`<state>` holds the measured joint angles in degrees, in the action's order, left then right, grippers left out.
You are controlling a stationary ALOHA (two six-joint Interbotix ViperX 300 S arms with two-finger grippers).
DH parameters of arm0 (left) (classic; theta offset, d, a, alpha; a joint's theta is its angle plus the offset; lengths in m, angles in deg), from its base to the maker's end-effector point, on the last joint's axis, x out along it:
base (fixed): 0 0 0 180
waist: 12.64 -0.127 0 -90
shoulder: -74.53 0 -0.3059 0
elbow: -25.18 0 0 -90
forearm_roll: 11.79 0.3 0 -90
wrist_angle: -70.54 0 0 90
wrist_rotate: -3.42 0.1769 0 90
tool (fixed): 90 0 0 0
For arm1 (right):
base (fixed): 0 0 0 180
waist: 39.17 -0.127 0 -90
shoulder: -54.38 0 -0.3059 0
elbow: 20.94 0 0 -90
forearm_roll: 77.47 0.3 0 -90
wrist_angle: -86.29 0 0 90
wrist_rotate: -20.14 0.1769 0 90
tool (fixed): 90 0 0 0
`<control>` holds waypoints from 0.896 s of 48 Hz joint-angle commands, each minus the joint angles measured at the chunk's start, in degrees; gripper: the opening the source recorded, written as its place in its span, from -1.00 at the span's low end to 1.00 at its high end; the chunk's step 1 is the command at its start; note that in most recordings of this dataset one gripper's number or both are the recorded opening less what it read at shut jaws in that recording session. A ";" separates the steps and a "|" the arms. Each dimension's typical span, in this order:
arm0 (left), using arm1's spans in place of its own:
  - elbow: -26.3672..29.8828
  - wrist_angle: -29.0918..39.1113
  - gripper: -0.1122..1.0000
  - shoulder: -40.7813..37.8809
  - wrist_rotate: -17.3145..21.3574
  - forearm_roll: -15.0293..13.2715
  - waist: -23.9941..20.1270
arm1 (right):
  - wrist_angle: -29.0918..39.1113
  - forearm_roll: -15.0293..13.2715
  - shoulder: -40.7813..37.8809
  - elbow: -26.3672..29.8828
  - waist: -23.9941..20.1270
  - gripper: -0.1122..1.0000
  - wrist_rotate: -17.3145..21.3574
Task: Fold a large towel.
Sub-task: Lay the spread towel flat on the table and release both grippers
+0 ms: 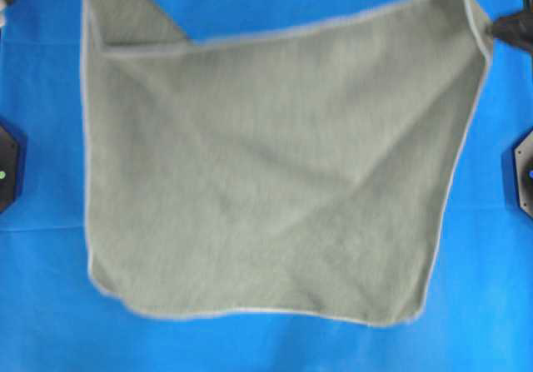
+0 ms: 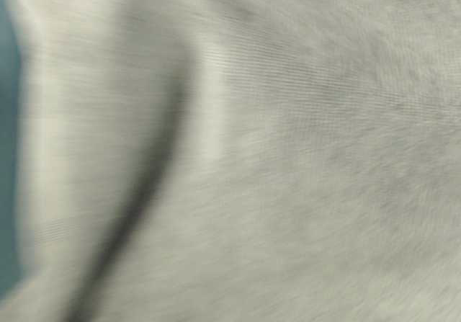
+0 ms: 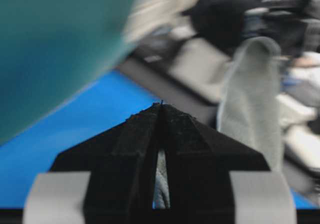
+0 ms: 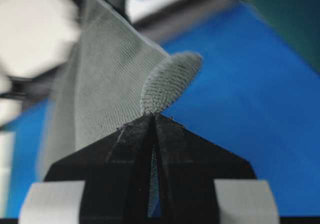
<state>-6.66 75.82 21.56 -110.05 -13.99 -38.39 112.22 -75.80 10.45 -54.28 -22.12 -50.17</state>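
The grey-green towel [image 1: 275, 172] hangs spread wide above the blue table cover [image 1: 50, 305], with its lower hem near the front. My right gripper [image 1: 504, 29] is shut on its upper right corner; in the right wrist view that corner [image 4: 170, 78] sticks out past the closed gripper [image 4: 154, 116]. The towel's upper left corner runs out of the overhead view at the top. In the left wrist view my left gripper [image 3: 161, 106] is shut with a strip of cloth pinched in its slot, and the towel [image 3: 250, 98] hangs to its right. The table-level view is filled by blurred towel [image 2: 288, 156].
Black arm bases sit at the left edge [image 1: 8, 168] and the right edge [image 1: 520, 172] of the table. A blurred teal surface [image 3: 50, 43] fills the upper left of the left wrist view. Dark and pale clutter [image 3: 240, 13] lies beyond the table's far edge.
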 commanded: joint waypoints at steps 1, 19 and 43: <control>-1.49 -0.62 -0.78 -2.72 -0.09 0.26 -5.10 | 0.18 -2.02 -2.81 -0.62 5.71 -0.79 0.00; -1.93 -8.88 -0.78 -15.38 3.25 0.62 -14.33 | -3.96 -13.80 -14.85 -2.11 21.36 -0.79 0.35; -13.71 -2.81 -0.78 -9.93 -1.14 -0.09 -4.04 | 8.17 -4.39 -3.08 -12.74 7.73 -0.79 1.14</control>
<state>-18.53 71.78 10.75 -109.25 -13.81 -45.51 119.60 -82.40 6.50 -65.79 -10.61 -49.12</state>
